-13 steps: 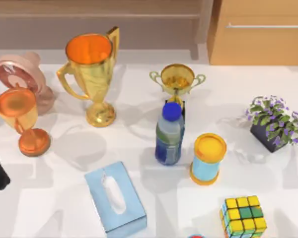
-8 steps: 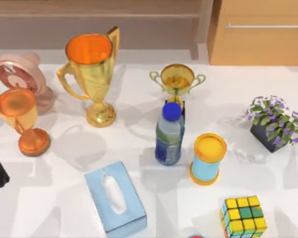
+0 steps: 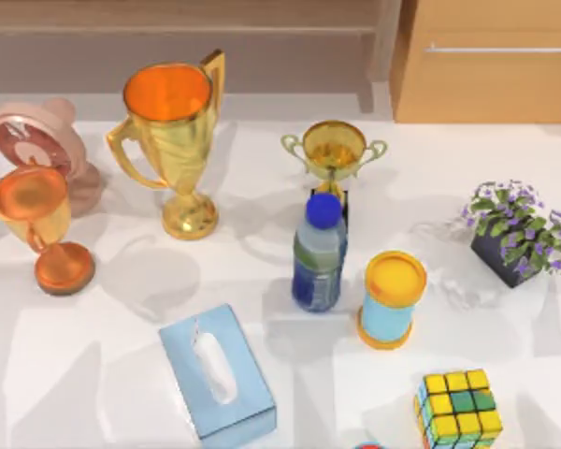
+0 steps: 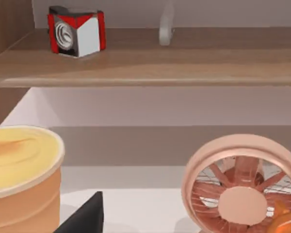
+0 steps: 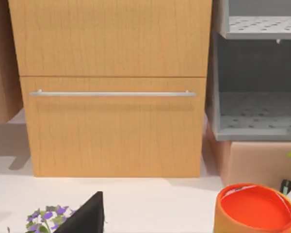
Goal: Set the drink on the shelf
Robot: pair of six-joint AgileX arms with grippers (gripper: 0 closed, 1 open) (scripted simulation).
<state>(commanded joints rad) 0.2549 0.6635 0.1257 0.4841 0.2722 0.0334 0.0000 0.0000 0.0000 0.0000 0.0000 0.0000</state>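
Note:
The drink (image 3: 318, 253), a clear bottle with a blue cap and blue label, stands upright near the middle of the table, just in front of a small gold trophy (image 3: 334, 150). The shelf (image 3: 168, 42) of grey-brown boards runs along the back left, with its pale post (image 3: 381, 56) at its right end. In the left wrist view its ledge (image 4: 145, 63) lies straight ahead, and a black part of my left gripper (image 4: 85, 218) shows low down. A black part of my right gripper (image 5: 85, 216) faces the light-wood cabinet (image 5: 111, 92). Neither gripper is near the drink.
Around the drink stand a large gold trophy (image 3: 173, 131), an orange goblet (image 3: 37, 224), a pink fan (image 3: 42, 145), a tissue box (image 3: 217, 369), a yellow-lidded can (image 3: 391, 299), a colour cube (image 3: 456, 407) and a flower pot (image 3: 516, 229). A red-and-white object (image 4: 76, 31) sits on the shelf ledge.
The dark shape of my left arm at the top view's left edge has drawn back leftward and is almost gone. Nothing on the table has moved.

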